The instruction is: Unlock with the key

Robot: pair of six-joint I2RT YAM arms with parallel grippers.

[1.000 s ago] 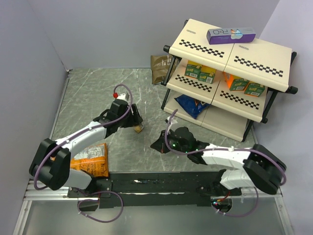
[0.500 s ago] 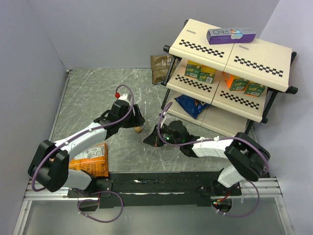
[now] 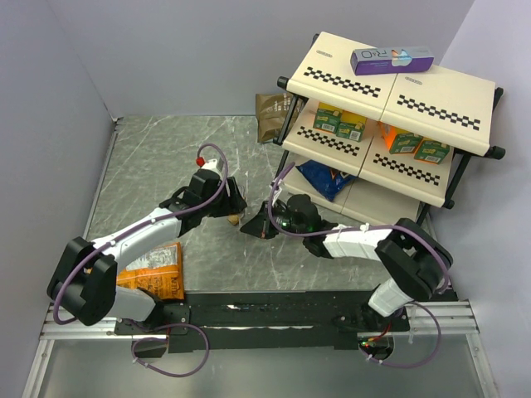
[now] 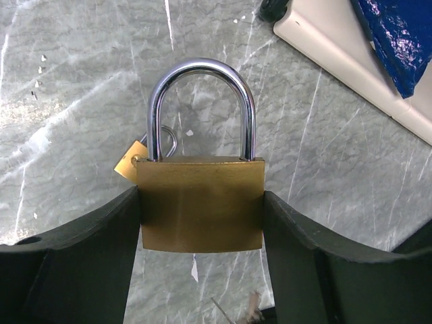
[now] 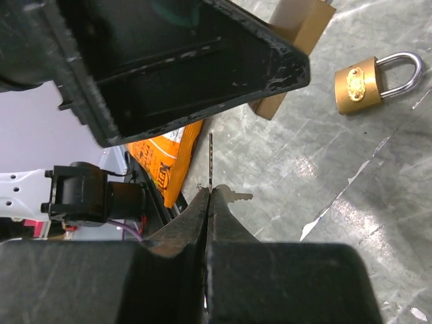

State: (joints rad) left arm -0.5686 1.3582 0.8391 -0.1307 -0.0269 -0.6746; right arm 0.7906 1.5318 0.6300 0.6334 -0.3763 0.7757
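My top camera looks down from 6 o'clock. Left wrist faces 2 o'clock, tight on a padlock (image 4: 200, 202). Right wrist faces 9 o'clock, skimming the shared table (image 3: 158, 157).

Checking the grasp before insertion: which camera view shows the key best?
Right wrist: the silvery key pokes out of the shut right gripper. In the top external view it is too small to make out; the left wrist view shows the brass padlock, no clear key.

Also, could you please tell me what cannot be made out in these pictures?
Right wrist view: most of the key, pinched inside the shut right end effector.
Left wrist view: the padlock's keyhole, on its underside, facing away.
Top view: the key, too small.
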